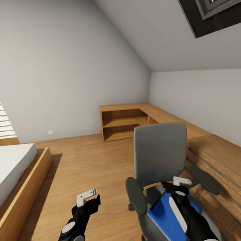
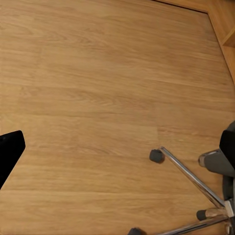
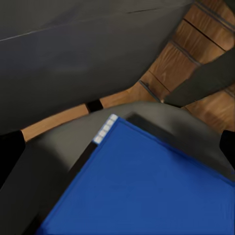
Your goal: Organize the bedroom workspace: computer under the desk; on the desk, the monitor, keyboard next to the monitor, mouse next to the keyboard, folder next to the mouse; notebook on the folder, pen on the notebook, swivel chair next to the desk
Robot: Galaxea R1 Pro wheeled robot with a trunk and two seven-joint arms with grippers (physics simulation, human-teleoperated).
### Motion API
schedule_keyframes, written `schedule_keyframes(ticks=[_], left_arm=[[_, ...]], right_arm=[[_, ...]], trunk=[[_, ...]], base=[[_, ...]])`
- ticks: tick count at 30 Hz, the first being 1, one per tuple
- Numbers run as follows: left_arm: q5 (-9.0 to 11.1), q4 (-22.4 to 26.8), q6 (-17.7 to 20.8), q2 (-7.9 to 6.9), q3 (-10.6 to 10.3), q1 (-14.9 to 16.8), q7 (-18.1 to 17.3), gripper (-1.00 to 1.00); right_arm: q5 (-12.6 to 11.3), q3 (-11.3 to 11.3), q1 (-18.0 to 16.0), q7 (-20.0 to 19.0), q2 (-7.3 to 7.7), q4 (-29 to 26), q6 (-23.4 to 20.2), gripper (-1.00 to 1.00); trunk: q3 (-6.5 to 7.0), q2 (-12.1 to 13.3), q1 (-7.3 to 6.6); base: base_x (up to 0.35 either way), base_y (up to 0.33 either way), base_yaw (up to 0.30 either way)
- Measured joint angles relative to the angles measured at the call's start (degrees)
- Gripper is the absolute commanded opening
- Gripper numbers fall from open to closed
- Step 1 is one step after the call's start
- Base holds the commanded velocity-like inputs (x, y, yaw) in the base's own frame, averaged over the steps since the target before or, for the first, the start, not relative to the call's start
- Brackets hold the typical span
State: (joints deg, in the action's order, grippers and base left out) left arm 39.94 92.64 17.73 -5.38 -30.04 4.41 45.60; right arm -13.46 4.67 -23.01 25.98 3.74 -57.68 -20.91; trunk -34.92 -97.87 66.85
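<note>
The folder (image 1: 164,214) lies on the chair (image 1: 160,157) at 5 o'clock (nothing moved deskward); the right gripper (image 1: 181,182) hovers above it, fingers spread wide, left gripper (image 1: 87,197) state unclear.

No text, label, brand, number or sign can be read anywhere. The blue folder (image 3: 147,191) below the right pincer carries only a row of small pale squares at its corner, blank and unlettered.

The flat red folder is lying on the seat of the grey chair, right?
Not quite: the flat folder is bright blue, not red. It does lie on the seat of the grey upholstered swivel chair; the head view and right wrist view both show it.
</note>
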Motion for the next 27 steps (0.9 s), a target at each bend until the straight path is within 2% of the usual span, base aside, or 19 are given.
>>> schedule_keyframes(ticks=[7,12,17,23,27], left_arm=[[0.0,0.0,0.0,-0.02,0.1,0.0,0.0,1.00],[0.0,0.0,0.0,-0.02,0.1,0.0,0.0,1.00],[0.0,0.0,0.0,-0.02,0.5,0.0,0.0,1.00],[0.2,-0.3,0.2,-0.02,2.8,0.0,-0.1,1.00],[0.2,-0.3,0.2,-0.02,3.4,0.0,-0.1,1.00]], right_arm=[[-0.1,-0.1,-6.2,-1.9,0.73,10.5,3.5,1.00],[-0.2,-0.2,-9.3,-3.4,0.88,17.0,5.2,1.00],[-0.3,-0.2,-10.7,-5.4,0.90,20.4,6.0,1.00],[-0.5,-0.3,-11.1,-9.3,0.84,22.8,6.6,1.00],[-0.5,-0.3,-11.1,-10.2,0.78,23.8,6.7,1.00]], trunk=[[-1.26,-2.8,1.54],[-2.16,-4.8,2.64],[-3.05,-6.8,3.74],[-4.13,-9.2,5.05],[-4.85,-10.8,5.93]], base=[[0.000,0.000,0.000],[0.000,0.000,0.000],[0.000,0.000,0.000],[0.000,0.000,0.000],[0.000,0.000,0.000]])
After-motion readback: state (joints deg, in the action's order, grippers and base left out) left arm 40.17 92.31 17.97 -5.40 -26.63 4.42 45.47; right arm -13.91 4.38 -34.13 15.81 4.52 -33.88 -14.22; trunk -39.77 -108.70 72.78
